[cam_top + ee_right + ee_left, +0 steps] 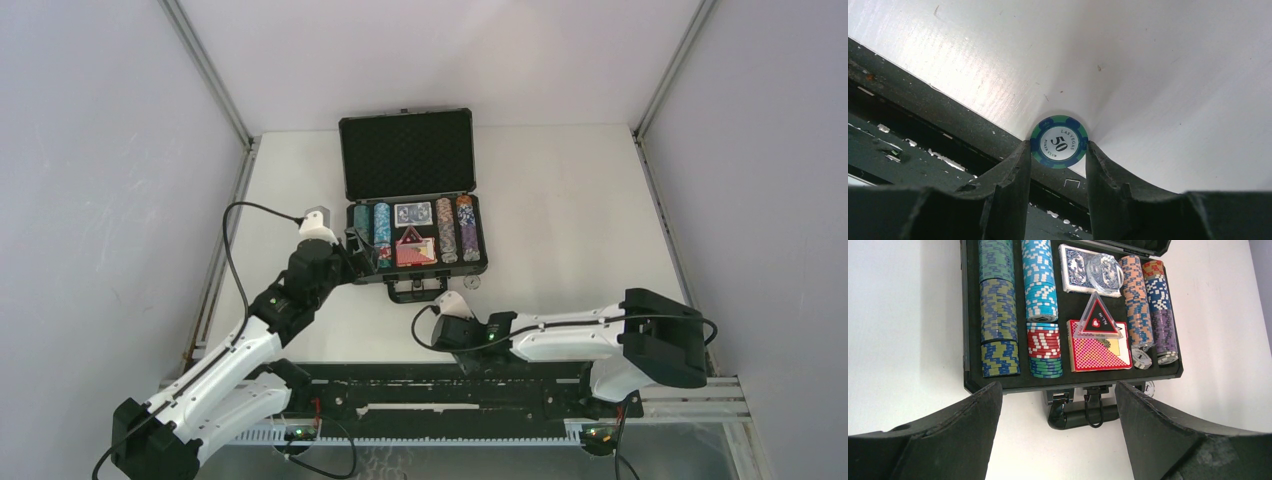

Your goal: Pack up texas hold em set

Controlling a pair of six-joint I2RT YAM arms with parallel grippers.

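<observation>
right hand (1057, 148) pinching green 50 chip (1058, 141) at near table (1158, 70) edge; left hand (1057, 387) spread wide, at near side of open briefcase (1020, 383)

Left arm (235, 360) and right arm (565, 338): white link shells, black joint housings, a small green indicator light on each. Both bases are bolted to a black rail (450, 400) along the near edge of the table. A thin black cable (232, 235) loops off the left wrist and a second black cable (418, 330) off the right wrist; left gripper (1058, 390) and right gripper (1057, 150) carry matte black, wedge-shaped fingers (958, 435) with a slightly rough surface.
</observation>
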